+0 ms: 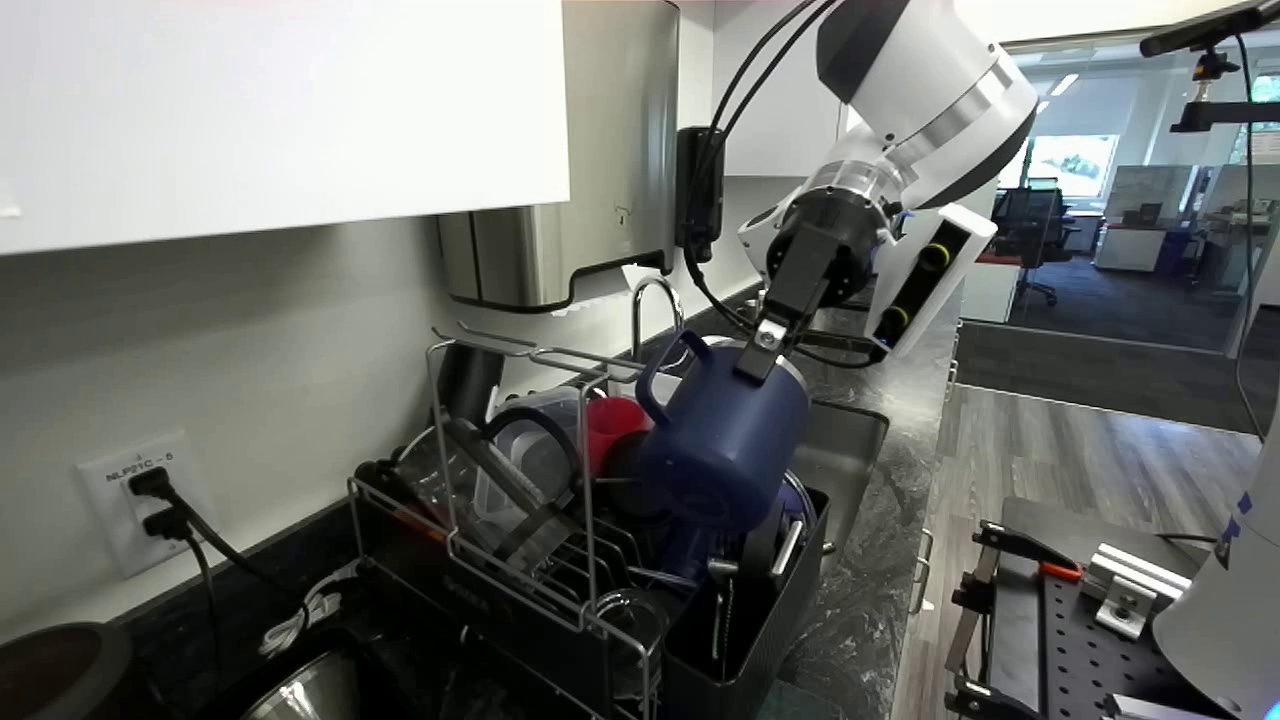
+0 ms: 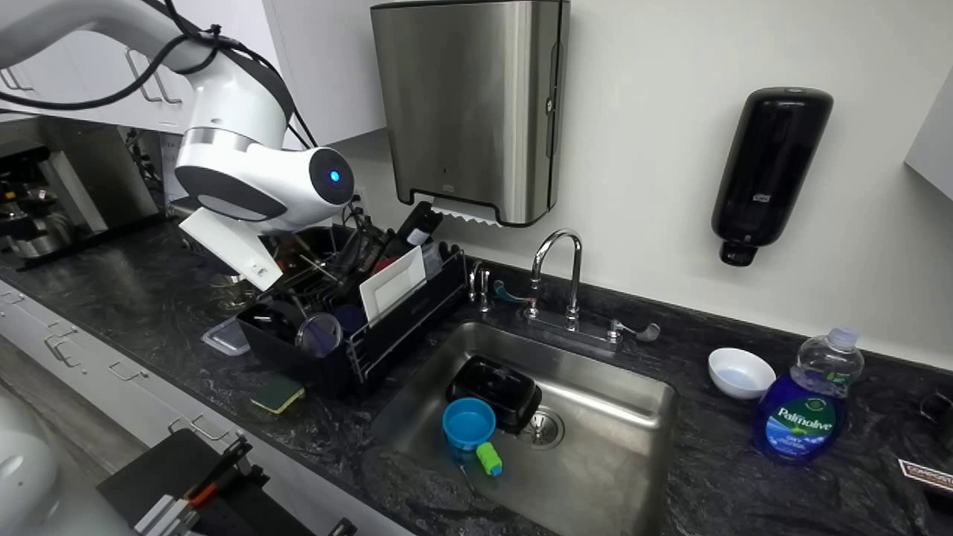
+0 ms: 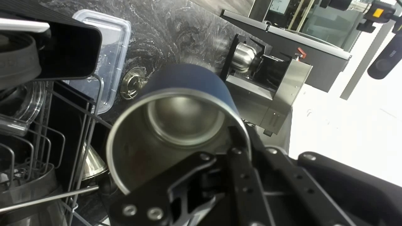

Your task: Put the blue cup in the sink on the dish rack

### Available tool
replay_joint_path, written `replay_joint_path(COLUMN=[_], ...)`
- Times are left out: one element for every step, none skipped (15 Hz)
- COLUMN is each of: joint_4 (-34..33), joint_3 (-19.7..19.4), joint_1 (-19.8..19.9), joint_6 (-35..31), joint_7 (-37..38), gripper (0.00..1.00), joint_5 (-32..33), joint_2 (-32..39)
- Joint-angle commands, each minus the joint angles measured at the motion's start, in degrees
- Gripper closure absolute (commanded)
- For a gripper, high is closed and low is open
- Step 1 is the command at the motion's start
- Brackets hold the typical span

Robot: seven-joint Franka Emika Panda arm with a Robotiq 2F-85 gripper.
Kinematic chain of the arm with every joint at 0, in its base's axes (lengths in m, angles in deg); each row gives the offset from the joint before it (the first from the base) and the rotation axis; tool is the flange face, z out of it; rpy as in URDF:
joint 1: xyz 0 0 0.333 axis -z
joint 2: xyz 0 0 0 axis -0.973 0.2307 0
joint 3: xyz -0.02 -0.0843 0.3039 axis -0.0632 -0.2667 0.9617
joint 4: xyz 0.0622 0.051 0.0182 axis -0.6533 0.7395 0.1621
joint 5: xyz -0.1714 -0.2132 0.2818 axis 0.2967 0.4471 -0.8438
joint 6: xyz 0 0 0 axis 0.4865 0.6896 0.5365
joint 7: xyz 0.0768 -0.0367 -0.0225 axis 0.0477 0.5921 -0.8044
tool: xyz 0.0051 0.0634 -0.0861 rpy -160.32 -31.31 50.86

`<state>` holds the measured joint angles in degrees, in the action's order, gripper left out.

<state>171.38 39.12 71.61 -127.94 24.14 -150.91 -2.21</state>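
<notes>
The dark blue cup (image 1: 720,440), a mug with a handle and steel inside, hangs tilted above the dish rack (image 1: 515,585). My gripper (image 1: 765,350) is shut on its rim. In the wrist view the gripper (image 3: 241,131) has one finger inside the cup (image 3: 188,75) and one outside. The cup's mouth faces the wrist camera. The black rack (image 2: 417,320) also shows beside the sink (image 2: 595,476) in an exterior view, where the arm hides the held cup and the fingers. A bright blue cup (image 2: 469,423) stands in the sink.
The rack holds a white board (image 2: 393,283), a red cup (image 1: 612,425), clear containers and a utensil caddy (image 1: 720,675). Its tall wire frame (image 1: 590,480) rises beside the held cup. A black dish (image 2: 495,391) lies in the sink. A paper towel dispenser (image 2: 473,104) hangs above.
</notes>
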Motion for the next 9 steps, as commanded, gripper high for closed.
replay_joint_path(joint_4=[-0.5, -0.5, -0.6, -0.7, -0.8, -1.0, -1.2, -1.3, -1.5], joint_3=[0.0, 0.0, 0.1, 0.1, 0.1, 0.2, 0.2, 0.3, 0.3], joint_1=[0.8, 0.8, 0.8, 0.8, 0.7, 0.7, 0.7, 0.7, 0.7], joint_6=[1.7, 1.6, 1.6, 1.6, 1.6, 1.6, 1.6, 1.6, 1.6], joint_7=[-2.3, -2.5, -2.6, -2.8, -2.9, -3.1, -3.3, -3.4, -3.6], gripper=[0.98, 0.98, 0.98, 0.98, 0.98, 0.98, 0.98, 0.98, 0.98], joint_5=[-2.0, -2.1, -2.2, -2.3, -2.5, -2.7, -2.9, -3.0, -3.2], joint_2=[1.0, 1.2, 1.3, 1.5, 1.6, 1.7, 1.8, 1.8, 1.8])
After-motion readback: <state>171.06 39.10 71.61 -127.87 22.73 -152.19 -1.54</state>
